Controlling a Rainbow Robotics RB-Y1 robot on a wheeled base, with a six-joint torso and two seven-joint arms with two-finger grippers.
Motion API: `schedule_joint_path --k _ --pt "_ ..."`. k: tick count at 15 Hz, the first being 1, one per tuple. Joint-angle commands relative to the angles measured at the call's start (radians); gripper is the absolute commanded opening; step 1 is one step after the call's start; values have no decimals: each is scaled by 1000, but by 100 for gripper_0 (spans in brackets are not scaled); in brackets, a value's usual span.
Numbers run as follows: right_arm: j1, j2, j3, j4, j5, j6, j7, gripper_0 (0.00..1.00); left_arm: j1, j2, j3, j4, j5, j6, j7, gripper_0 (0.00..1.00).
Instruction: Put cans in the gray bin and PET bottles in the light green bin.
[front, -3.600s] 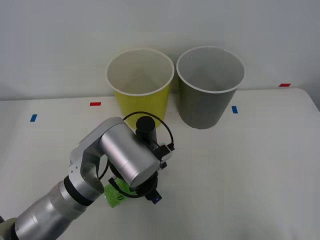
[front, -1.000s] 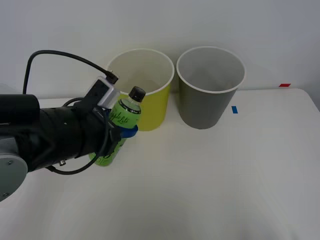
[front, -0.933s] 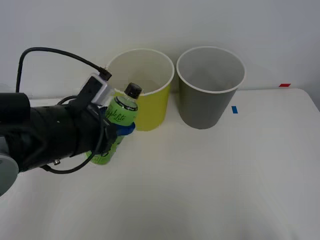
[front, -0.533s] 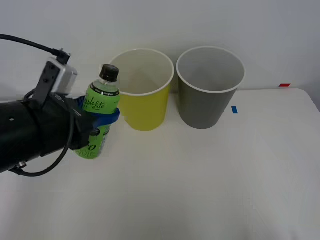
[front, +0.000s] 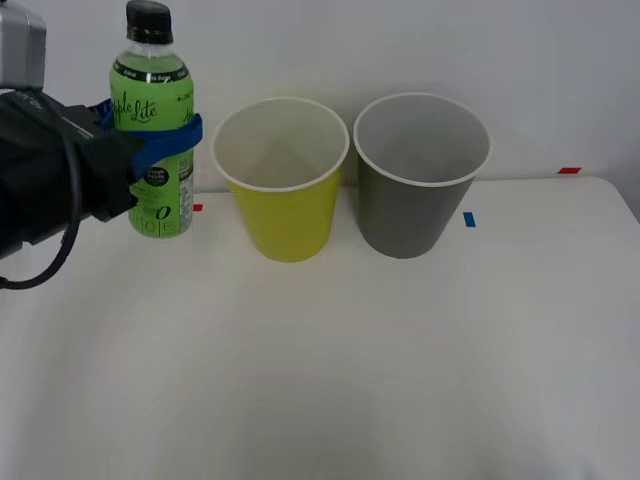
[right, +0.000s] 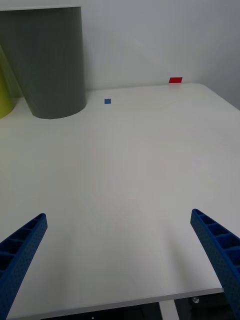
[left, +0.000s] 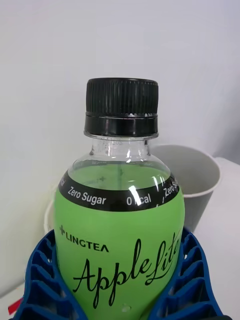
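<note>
At far left we see the left gripper (front: 160, 140) with its blue fingers (left: 192, 280) clamped round the PET bottle (front: 152, 130), now lifted upright well clear of the tabletop (front: 400, 350), and level with the bin rims. Just right of it stands the light green bin (front: 283, 180), then the gray bin (front: 420, 175); both look empty, so we judge transport is underway with the drop not yet made. Right gripper (right: 120, 265) idles low over the tabletop's right side, fingers spread wide, holding nothing.
</note>
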Motion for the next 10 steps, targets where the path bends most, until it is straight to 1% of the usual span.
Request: schedule_joint_path --k 1,3,4,7,8,9,10 --pt "0 0 0 0 0 0 0 100 -108 -20 -8 100 -22 -6 13 0" --pt "0 0 0 0 0 0 0 100 -175 -22 -57 155 -95 -17 20 0" --pt "0 0 0 0 0 0 0 100 -200 -25 -80 183 -118 -34 28 0" --pt "0 0 0 0 0 0 0 100 -260 -26 -147 283 -169 -112 39 0" --pt "0 0 0 0 0 0 0 100 -281 -26 -181 313 -207 -140 43 0" --pt "0 0 0 0 0 0 0 100 -292 -26 -206 332 -227 -167 48 0" --pt "0 0 0 0 0 0 0 100 -296 -26 -233 358 -240 -215 52 0"
